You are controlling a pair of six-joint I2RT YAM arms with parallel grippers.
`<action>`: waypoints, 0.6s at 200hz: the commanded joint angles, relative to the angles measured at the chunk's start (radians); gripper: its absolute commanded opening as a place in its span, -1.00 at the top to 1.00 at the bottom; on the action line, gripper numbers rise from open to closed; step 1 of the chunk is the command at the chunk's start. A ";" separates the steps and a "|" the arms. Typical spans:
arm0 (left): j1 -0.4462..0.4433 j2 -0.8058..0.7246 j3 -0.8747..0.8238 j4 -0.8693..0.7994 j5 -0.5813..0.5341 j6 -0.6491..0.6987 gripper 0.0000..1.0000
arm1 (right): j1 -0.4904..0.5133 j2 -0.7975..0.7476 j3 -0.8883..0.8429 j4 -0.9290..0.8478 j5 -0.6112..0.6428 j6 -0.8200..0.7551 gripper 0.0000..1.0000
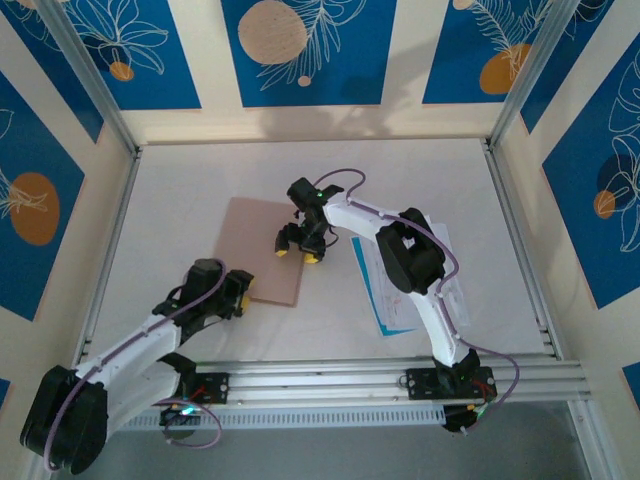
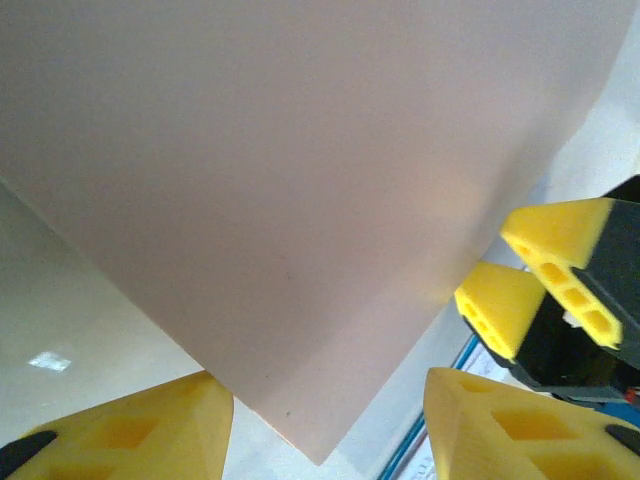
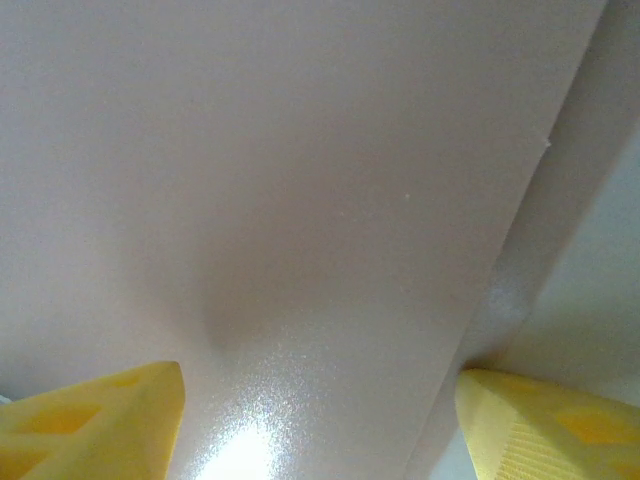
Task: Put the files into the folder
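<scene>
**Step in hand:** opening the folder. The folder [image 1: 255, 235] lies flat on the counter [image 1: 180, 190], left of centre, and appears closed. The files [image 1: 370, 285] lie on the counter at the folder's 4 o'clock, apart from it and partly under the right arm. No sheet is in the folder.

**Gripper state:**
- The left gripper [image 1: 240, 292] sits at the folder's 7 o'clock corner, fingers spread, holding nothing.
- The right gripper [image 1: 298, 254] sits over the folder's 3 o'clock edge, fingers spread, holding nothing.

**Next move (judgement):**
- One finger must slip under the top cover alone, then pinch that single leaf and lift.
- The card is thin and lies flush with the counter, so a low, shallow approach is called for.
- Catching both leaves would raise the whole folder. The other gripper should steady it against sliding.

**View comparison:**
- The top view gives the layout: both arms, the folder and where the files lie.
- The left wrist view adds the folder's corner pointing down between its own fingers [image 2: 130, 430]. The right gripper's yellow fingers are at 3 o'clock and the files' blue edge at 5 o'clock.
- The right wrist view adds the folder's edge up close, with a narrow pinkish band beside it. Whether that band is a lower leaf or shadow cannot be told.
</scene>
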 commanded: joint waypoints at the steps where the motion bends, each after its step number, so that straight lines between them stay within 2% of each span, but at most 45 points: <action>1: -0.006 -0.002 -0.032 0.040 -0.033 -0.055 -0.06 | -0.001 0.081 -0.019 -0.062 0.023 -0.014 -0.48; 120: -0.007 0.115 -0.041 0.159 -0.039 -0.049 0.00 | -0.008 0.089 -0.023 -0.050 -0.008 -0.011 -0.48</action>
